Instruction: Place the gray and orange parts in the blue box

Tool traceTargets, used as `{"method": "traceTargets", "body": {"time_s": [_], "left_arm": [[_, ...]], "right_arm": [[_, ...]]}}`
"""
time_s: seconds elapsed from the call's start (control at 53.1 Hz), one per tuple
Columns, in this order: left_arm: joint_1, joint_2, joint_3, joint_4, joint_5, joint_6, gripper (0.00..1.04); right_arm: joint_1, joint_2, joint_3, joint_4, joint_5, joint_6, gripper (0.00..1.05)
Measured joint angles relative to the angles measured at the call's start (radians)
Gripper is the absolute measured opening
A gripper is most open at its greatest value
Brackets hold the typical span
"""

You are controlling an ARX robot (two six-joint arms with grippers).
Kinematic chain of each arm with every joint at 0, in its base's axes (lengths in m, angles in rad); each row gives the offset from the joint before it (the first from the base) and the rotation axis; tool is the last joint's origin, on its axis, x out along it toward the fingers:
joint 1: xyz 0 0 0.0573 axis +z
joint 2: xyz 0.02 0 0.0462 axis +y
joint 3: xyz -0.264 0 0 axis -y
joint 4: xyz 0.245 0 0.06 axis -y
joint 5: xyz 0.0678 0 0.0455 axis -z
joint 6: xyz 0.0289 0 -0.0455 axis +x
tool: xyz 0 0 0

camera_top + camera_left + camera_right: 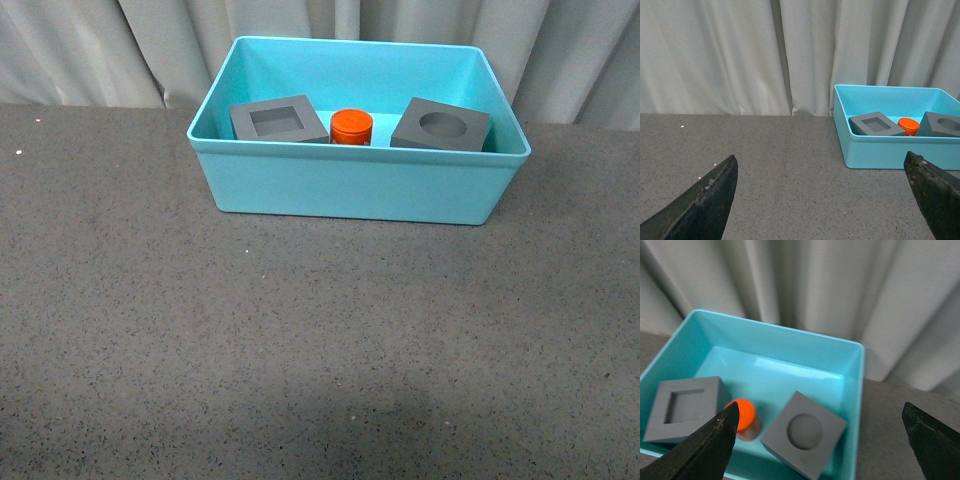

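The blue box point(350, 190) stands at the far middle of the table. Inside it sit the gray cube with a square recess point(278, 122), the orange cylinder point(351, 127) and the gray cube with a round recess point(441, 125). Neither arm shows in the front view. In the left wrist view my left gripper point(822, 187) is open and empty over bare table, with the box point(875, 150) ahead to one side. In the right wrist view my right gripper point(820, 432) is open and empty above the box point(852, 390), over the round-recess cube point(805, 432); the orange cylinder point(746, 416) and square-recess cube point(685, 407) lie beside it.
A pale pleated curtain point(120, 50) hangs right behind the box and closes off the far side. The dark gray speckled tabletop point(300, 350) stretches from the box toward me.
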Motion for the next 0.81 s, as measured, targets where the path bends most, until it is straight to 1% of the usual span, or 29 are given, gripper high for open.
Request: {"method": "traceTargets", "body": {"time_s": [0.038,0.075,0.151,0.169,0.226,0.263,0.339,0.376,0.395,0.433,0.47,0.508,0.546,0.64,0.809], "left_arm": [[0.0,0.0,0.0,0.0,0.0,0.0,0.98],[0.0,0.0,0.0,0.0,0.0,0.0,0.98],[0.0,0.0,0.0,0.0,0.001,0.0,0.98],[0.0,0.0,0.0,0.0,0.001,0.0,0.98],[0.0,0.0,0.0,0.0,0.0,0.0,0.98],[0.0,0.0,0.0,0.0,0.0,0.0,0.98],[0.0,0.0,0.0,0.0,0.0,0.0,0.98],[0.0,0.0,0.0,0.0,0.0,0.0,0.98],[0.0,0.0,0.0,0.0,0.001,0.0,0.98],[0.0,0.0,0.0,0.0,0.0,0.0,0.98],[0.0,0.0,0.0,0.0,0.0,0.0,0.98],[0.0,0.0,0.0,0.0,0.0,0.0,0.98],[0.0,0.0,0.0,0.0,0.0,0.0,0.98],[0.0,0.0,0.0,0.0,0.001,0.0,0.98],[0.0,0.0,0.0,0.0,0.0,0.0,0.98]], "right_arm": [[-0.002,-0.042,-0.056,0.031,0.054,-0.009,0.95],[-0.004,-0.071,-0.09,0.049,0.081,-0.01,0.95],[-0.006,-0.132,-0.185,0.102,0.167,-0.033,0.95],[-0.008,-0.156,-0.225,0.141,0.217,-0.054,0.95],[-0.015,-0.206,-0.31,0.224,0.302,-0.067,0.95],[-0.023,-0.235,-0.344,0.223,0.311,-0.055,0.95],[-0.042,-0.29,-0.399,0.175,0.259,0.025,0.95],[-0.058,-0.299,-0.463,0.314,0.189,0.027,0.89],[-0.068,-0.304,-0.511,0.429,0.146,0.022,0.83],[-0.085,-0.319,-0.584,0.58,0.113,0.013,0.75],[-0.101,-0.349,-0.647,0.678,0.093,0.01,0.66],[-0.117,-0.389,-0.697,0.72,0.08,0.007,0.57],[-0.129,-0.422,-0.732,0.732,0.069,0.006,0.5],[-0.164,-0.503,-0.833,0.742,0.037,0.004,0.26],[-0.195,-0.593,-0.919,0.738,0.005,0.003,0.0]]}}
